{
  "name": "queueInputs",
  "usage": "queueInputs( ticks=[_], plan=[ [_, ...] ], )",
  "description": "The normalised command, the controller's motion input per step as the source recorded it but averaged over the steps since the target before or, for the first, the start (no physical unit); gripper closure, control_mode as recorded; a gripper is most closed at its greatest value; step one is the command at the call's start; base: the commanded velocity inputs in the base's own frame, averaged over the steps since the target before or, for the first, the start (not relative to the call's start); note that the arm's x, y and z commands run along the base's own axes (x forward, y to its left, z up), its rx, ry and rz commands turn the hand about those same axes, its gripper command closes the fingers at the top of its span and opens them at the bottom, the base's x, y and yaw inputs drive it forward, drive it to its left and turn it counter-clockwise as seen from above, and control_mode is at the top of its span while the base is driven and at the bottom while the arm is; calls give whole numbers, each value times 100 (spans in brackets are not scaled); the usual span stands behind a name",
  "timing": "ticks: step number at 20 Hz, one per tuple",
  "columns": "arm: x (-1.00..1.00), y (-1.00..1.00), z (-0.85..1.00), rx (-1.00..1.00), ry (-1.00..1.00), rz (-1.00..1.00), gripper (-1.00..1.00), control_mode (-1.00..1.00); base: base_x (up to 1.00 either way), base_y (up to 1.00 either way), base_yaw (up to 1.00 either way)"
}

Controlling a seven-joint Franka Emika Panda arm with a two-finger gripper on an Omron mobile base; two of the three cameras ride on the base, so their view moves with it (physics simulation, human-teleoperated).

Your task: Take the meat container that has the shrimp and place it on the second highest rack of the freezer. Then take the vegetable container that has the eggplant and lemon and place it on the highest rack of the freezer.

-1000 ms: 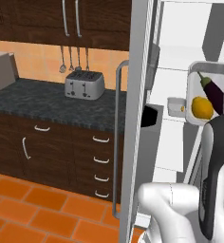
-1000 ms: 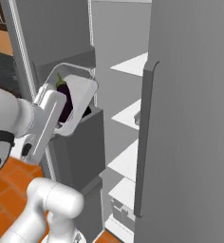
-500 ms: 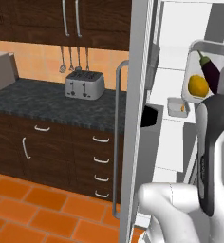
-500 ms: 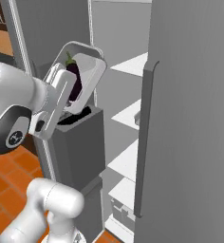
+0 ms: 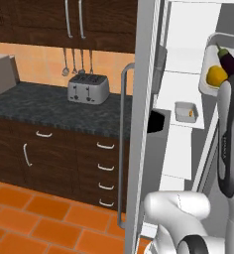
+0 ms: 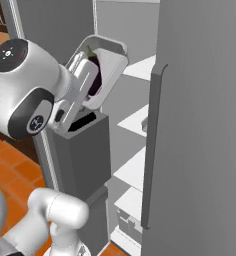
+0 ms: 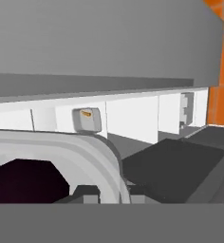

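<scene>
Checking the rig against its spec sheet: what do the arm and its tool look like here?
The arm is glossy white with rounded shells and dark grey joint bands; one joint cap carries small white dots and a round mark. No loose cables show. The tool is a white, boxy hand; its fingers are too hidden to describe.

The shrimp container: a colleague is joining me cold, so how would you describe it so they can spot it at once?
Start at the open freezer with its white shelves, right of the dark counter. On a middle shelf sits a small white tray, the shrimp container. It holds a single tiny orange piece, unlike the bigger tray with the eggplant and lemon, which is raised on the arm.
</scene>
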Motion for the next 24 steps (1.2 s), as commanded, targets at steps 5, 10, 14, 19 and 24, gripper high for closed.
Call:
queueInputs(
  ticks=[5,10,14,19,24],
  plan=[
    [26,0,0,0,11,0,100,-100,0,0,0],
    [26,-5,-1,0,1,0,100,-100,0,0,0],
    [36,-21,0,0,0,0,100,-100,0,0,0],
    [48,-6,-4,-2,1,-1,100,-100,0,0,0],
    [31,-15,-15,-1,0,0,100,-100,0,0,0]
  ],
)
